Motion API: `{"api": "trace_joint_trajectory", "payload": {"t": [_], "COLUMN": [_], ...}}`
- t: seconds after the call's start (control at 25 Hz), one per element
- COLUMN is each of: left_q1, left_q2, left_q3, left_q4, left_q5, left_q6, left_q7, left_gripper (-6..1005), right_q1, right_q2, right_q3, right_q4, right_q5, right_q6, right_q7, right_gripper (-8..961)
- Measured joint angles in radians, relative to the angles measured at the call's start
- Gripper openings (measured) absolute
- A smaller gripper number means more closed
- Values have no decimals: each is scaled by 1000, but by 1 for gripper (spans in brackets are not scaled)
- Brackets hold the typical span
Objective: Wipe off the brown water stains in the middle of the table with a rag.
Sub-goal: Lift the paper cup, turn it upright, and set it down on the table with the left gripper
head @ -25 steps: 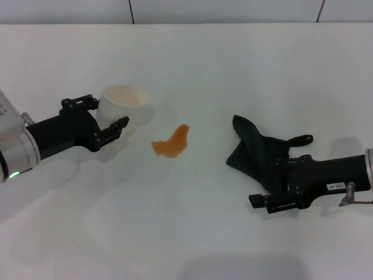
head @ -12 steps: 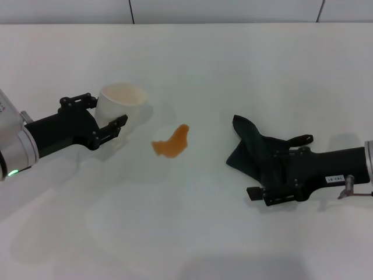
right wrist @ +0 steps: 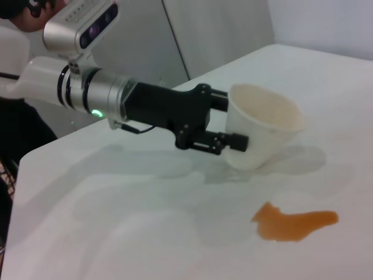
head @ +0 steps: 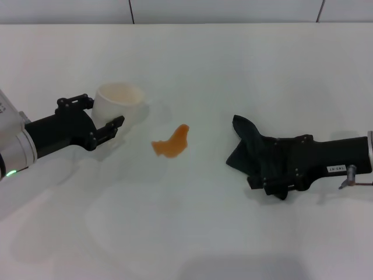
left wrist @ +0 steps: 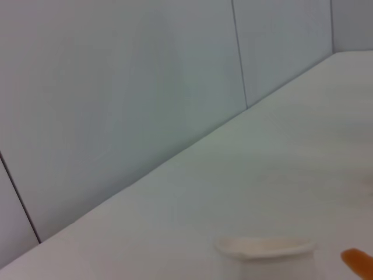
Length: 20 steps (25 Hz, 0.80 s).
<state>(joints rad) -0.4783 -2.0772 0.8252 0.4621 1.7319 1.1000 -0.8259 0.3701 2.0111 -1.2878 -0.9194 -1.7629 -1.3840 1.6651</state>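
Observation:
The brown water stain (head: 172, 143) lies mid-table on the white table (head: 192, 58), and it also shows in the right wrist view (right wrist: 291, 221). The dark rag (head: 247, 143) lies to its right. My right gripper (head: 260, 172) lies over the rag's near side with its fingers open, which hides that part of it. My left gripper (head: 100, 114) is left of the stain with a finger on each side of the pale cream cup (head: 119, 100). The right wrist view shows it holding the cup (right wrist: 262, 122).
The table's back edge meets a pale panelled wall (head: 221, 9). The cup stands about a hand's width left of the stain. My left arm (right wrist: 87, 87) reaches in from the table's left side.
My right gripper has moved onto the rag and its fingers have stayed spread. My left gripper and the cup have shifted slightly left.

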Motion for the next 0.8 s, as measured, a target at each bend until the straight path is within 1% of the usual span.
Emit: {"api": "trace_joint_trajectory", "payload": {"t": [0.52, 0.8], "left_q1": [9, 34], "left_q2": [-2, -3], "left_q3": [2, 13], "left_q4": [5, 26], "left_q5": [3, -2], "left_q6": [2, 22], "left_q7": [-1, -19], "left_gripper": [571, 581], "right_q1": [-6, -7], "right_q2": [-2, -2], "right_q3": [16, 16], "right_q4": [-26, -25], "right_q5": [2, 2], "right_q6": [0, -3], "right_q7": [-2, 1], "right_gripper": [855, 855]}}
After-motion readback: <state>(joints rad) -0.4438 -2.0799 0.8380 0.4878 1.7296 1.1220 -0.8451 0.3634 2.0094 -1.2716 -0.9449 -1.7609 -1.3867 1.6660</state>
